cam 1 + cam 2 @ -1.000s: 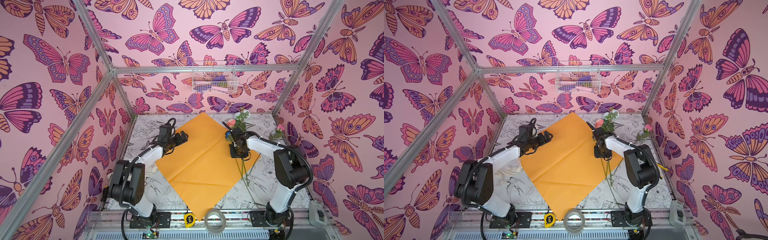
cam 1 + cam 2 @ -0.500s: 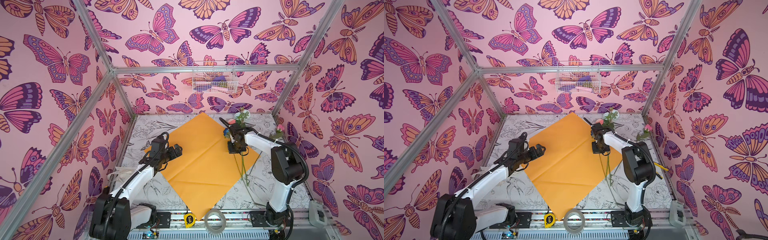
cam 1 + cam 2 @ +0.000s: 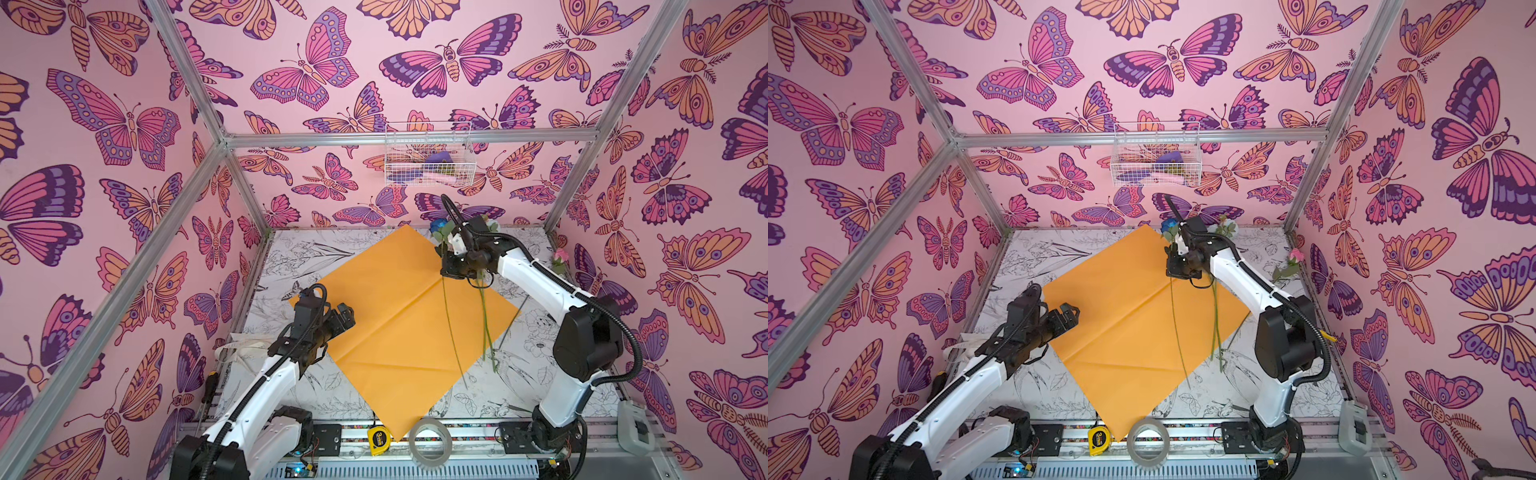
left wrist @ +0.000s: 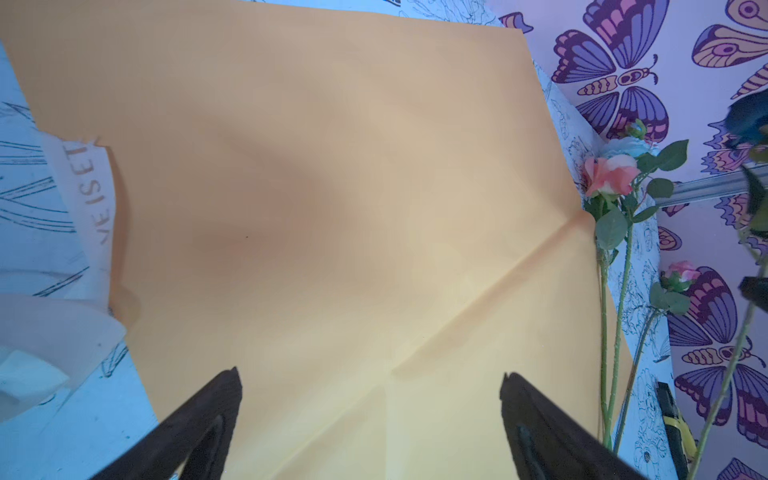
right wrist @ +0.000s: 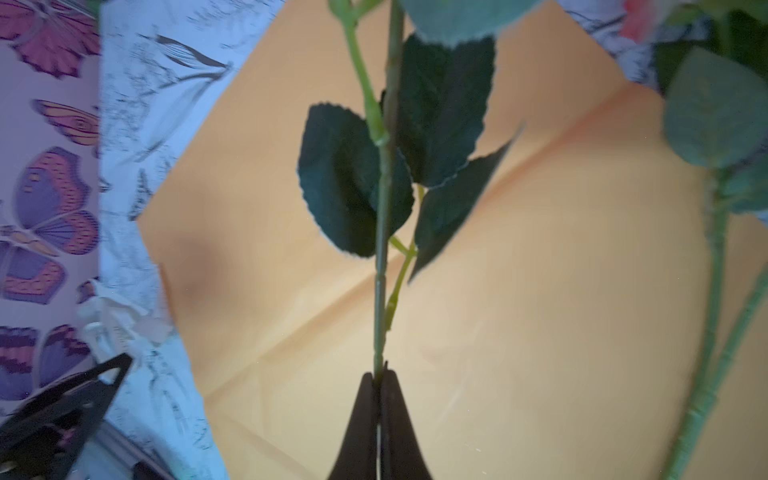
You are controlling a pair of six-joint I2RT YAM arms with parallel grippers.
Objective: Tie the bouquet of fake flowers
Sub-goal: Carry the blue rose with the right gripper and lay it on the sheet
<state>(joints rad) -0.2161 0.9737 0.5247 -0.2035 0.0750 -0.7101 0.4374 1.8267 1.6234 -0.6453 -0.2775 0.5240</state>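
The bouquet of fake flowers is not yet a bundle. Its stems are loose on the right half of the orange wrapping paper, which lies flat as a diamond on the bench.

Two stems lie on the paper side by side, blooms toward the far wall. A pink rose lies apart from them by the right wall, off the paper.

My right jaws are closed tight on the stem of the blue rose, near the paper's far corner. In the right wrist view that held stem runs straight out from the jaw tips. In both top views its long axis runs far to near, almost parallel to the two lying stems and just to their left. I cannot tell whether its tail touches the paper.

I judge that the next move is to carry it left, away from the other two, toward the middle of the paper.

My left jaws stand wide open and hold nothing. They hover over the paper's left corner, well apart from the flowers.

The cream ribbon at that corner shows the letters "E IS ET". The yellow tape measure at the front rail reads "3m".
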